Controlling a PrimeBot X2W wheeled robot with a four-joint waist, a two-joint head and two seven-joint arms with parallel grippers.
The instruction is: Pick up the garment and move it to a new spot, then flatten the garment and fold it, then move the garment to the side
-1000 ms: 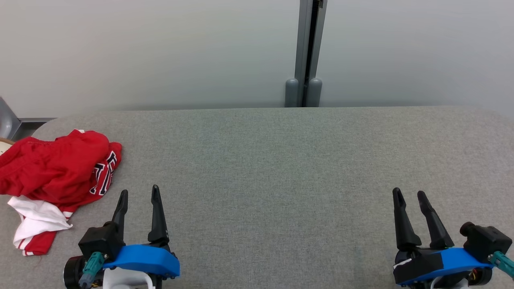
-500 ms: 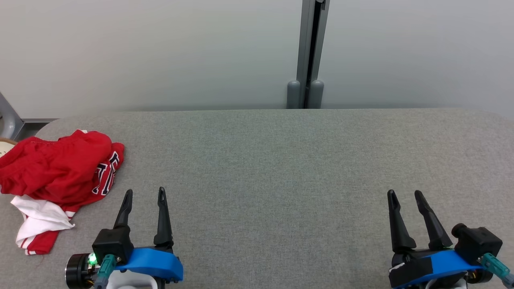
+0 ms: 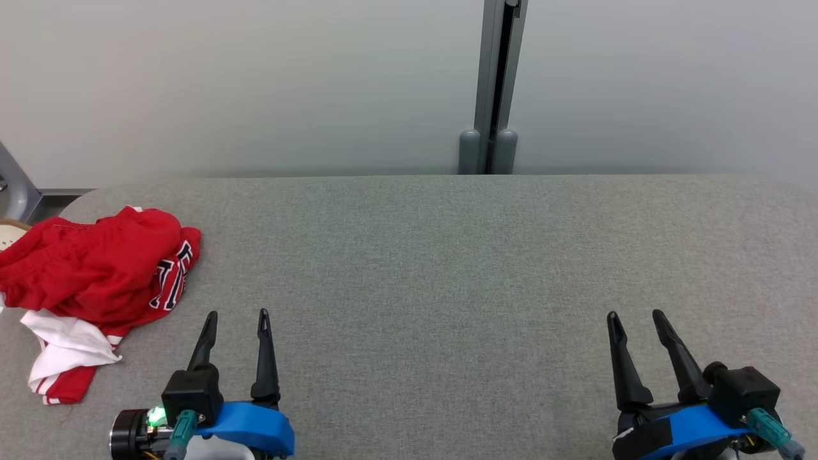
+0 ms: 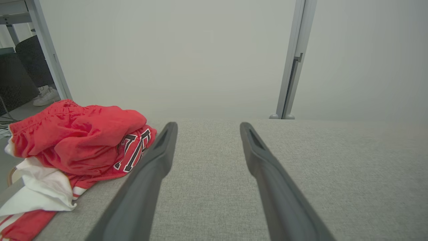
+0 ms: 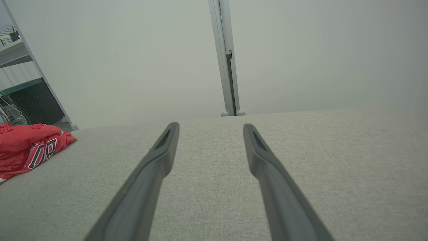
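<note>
A crumpled red-and-white garment (image 3: 96,281) with black-and-white lettering lies heaped at the table's left end

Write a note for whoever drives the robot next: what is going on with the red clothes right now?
Left end effector: open, empty, over the grey table, near the garment but not touching it.
Right end effector: open, empty, far over on the robot's right side of the table.
Garment: red and white, crumpled in a heap at the table's left end.
Done: nothing yet.
Left: pick it up, move it, flatten, fold, set aside.
</note>
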